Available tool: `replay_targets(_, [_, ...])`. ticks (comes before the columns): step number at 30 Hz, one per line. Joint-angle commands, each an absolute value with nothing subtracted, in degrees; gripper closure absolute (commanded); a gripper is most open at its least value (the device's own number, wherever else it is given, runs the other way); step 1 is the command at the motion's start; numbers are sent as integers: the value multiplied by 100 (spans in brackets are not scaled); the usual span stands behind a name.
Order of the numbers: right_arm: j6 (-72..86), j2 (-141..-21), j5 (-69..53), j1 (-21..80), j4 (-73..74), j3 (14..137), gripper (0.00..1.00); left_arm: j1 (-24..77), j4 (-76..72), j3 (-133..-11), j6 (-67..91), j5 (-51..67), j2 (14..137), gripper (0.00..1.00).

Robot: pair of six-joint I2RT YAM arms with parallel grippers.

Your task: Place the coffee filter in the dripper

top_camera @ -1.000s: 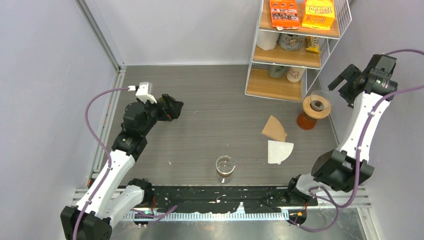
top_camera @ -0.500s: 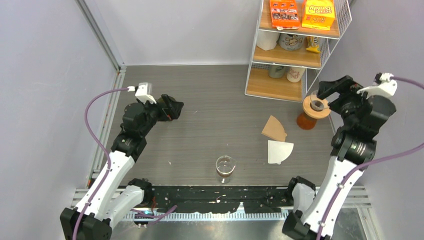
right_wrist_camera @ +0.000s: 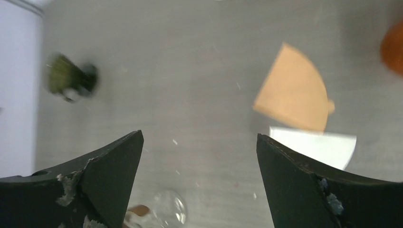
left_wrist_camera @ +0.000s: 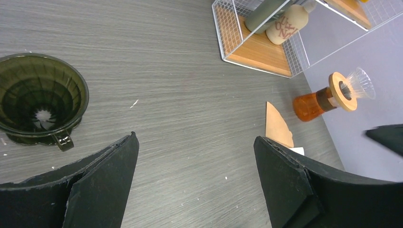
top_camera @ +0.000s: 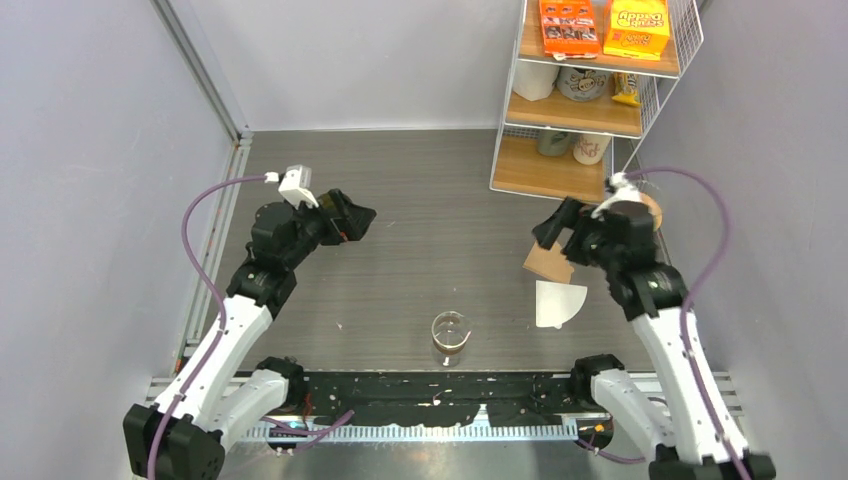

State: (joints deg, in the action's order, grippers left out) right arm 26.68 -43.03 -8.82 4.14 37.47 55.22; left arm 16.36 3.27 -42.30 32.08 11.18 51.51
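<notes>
A brown coffee filter (top_camera: 548, 263) lies flat on the table, with a white filter (top_camera: 558, 302) just in front of it. Both show in the right wrist view, brown (right_wrist_camera: 292, 95) and white (right_wrist_camera: 316, 145). The dark green dripper (left_wrist_camera: 43, 97) stands upright by my left gripper and is blurred in the right wrist view (right_wrist_camera: 71, 80). It is hidden under the left arm in the top view. My left gripper (top_camera: 358, 215) is open and empty (left_wrist_camera: 195, 140). My right gripper (top_camera: 553, 228) is open and empty (right_wrist_camera: 199, 137) above the brown filter's far edge.
A small glass (top_camera: 450, 335) holding a little brown liquid stands near the front edge. An orange carafe with a wooden collar (left_wrist_camera: 328, 97) stands at the right, behind my right arm. A wire shelf rack (top_camera: 590, 95) with cups and boxes is at the back right.
My right arm has swung in from the far right by the carafe, leftward and down over the brown filter. My left gripper has shifted slightly right. The filters have not moved.
</notes>
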Motion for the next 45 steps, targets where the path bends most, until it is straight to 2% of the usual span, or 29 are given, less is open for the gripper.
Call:
replay_targets(1, [3076,-5099,970,1265,4245,4886,5,1608,61,-4535,3322,1350,5127,1])
replay_targets(8, [3440,-5938,2044,1128,4412,4104,4,1608,31,-4480,3296,1437,5211,0])
replay_targets(14, [3050,-5937,811,-255,3702,3322,0,1608,-201,-4420,3309,1661,5414,0])
replay_targets(21, [2958,-6293,542,-439,3332,3158,7,1608,-256,-4370,3323,1711,5502,1])
replay_targets(35, [3076,-6675,815,-439,3371,3169,19,1608,-200,-4308,3242,1444,5448,0])
replay_targets(45, [3109,-6854,535,-438,3094,3074,34,1608,-115,-4299,3161,1308,5364,0])
